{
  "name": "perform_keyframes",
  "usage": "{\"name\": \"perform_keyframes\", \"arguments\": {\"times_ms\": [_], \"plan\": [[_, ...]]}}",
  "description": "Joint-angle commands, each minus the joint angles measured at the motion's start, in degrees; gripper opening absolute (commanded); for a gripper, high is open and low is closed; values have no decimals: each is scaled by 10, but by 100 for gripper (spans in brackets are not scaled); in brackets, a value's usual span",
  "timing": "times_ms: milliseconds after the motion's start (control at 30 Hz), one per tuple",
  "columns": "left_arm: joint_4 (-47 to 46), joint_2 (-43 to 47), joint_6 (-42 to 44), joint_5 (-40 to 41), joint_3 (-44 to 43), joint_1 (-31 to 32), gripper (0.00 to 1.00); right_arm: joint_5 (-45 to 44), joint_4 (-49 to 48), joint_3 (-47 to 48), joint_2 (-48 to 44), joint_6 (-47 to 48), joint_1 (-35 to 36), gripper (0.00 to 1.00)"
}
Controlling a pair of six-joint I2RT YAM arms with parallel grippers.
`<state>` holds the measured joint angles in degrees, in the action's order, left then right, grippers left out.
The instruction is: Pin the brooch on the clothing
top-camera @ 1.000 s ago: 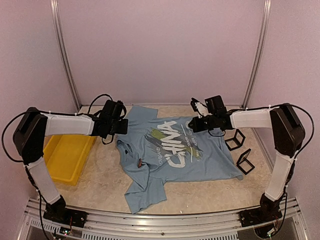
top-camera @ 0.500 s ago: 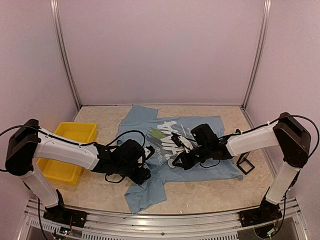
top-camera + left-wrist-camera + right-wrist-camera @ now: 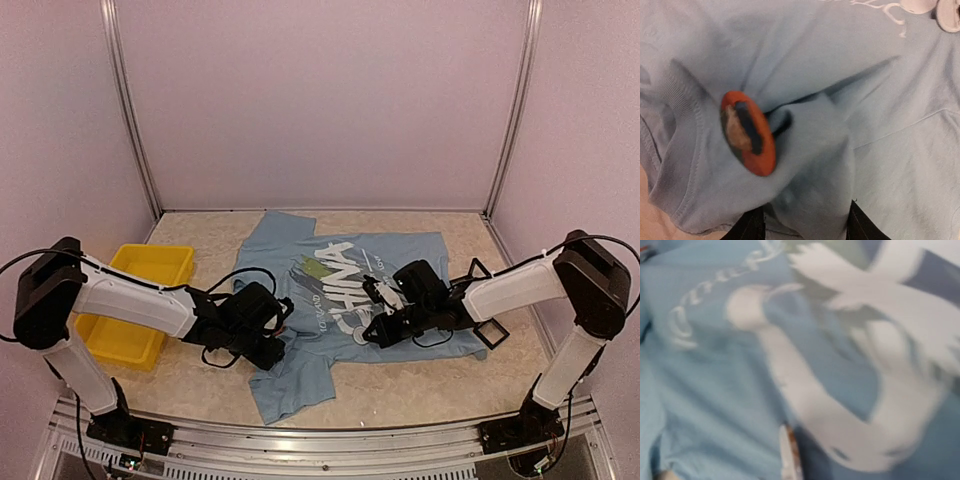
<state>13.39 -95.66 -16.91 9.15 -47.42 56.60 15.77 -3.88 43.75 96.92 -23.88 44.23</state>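
Note:
The light blue T-shirt (image 3: 400, 330) with white "CHINA" lettering lies flat on the table. My left gripper (image 3: 274, 338) is low over its left sleeve and collar. In the left wrist view its two dark fingers (image 3: 751, 229) are apart around a raised fold of the shirt (image 3: 810, 200). The round orange brooch (image 3: 747, 132), with a dark and tan design, sits tilted on the fabric just above that fold. My right gripper (image 3: 384, 324) is low over the lettering. Its view is blurred. A thin white and brown sliver (image 3: 789, 455) shows at the bottom, and its fingers cannot be made out.
A yellow bin (image 3: 140, 300) stands at the left. Two small black frames (image 3: 489, 325) stand by the shirt's right edge. Metal posts and pale walls close in the table at the back and sides.
Both arms came down from the back of the table onto the shirt. The left gripper is now open at the fabric by the brooch. In the last half second the right gripper shifted slightly right.

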Motion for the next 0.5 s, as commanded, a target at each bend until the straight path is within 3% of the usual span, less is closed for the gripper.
{"name": "perform_keyframes", "arguments": {"times_ms": [0, 167, 333, 400, 467], "plan": [[28, 39, -61, -35, 56, -70, 53, -83, 111, -38, -14, -20, -20, 0], [26, 76, -81, -43, 89, -103, 61, -95, 140, -39, -25, -12, -24, 0], [61, 102, -94, -19, 95, -122, 61, -113, 183, -37, -49, 1, -28, 0], [61, 127, -92, -10, 96, -99, 62, -99, 183, -34, -62, 11, -28, 0], [55, 154, -60, 23, 84, -36, 61, -78, 179, -19, -70, 20, -27, 0]]}}
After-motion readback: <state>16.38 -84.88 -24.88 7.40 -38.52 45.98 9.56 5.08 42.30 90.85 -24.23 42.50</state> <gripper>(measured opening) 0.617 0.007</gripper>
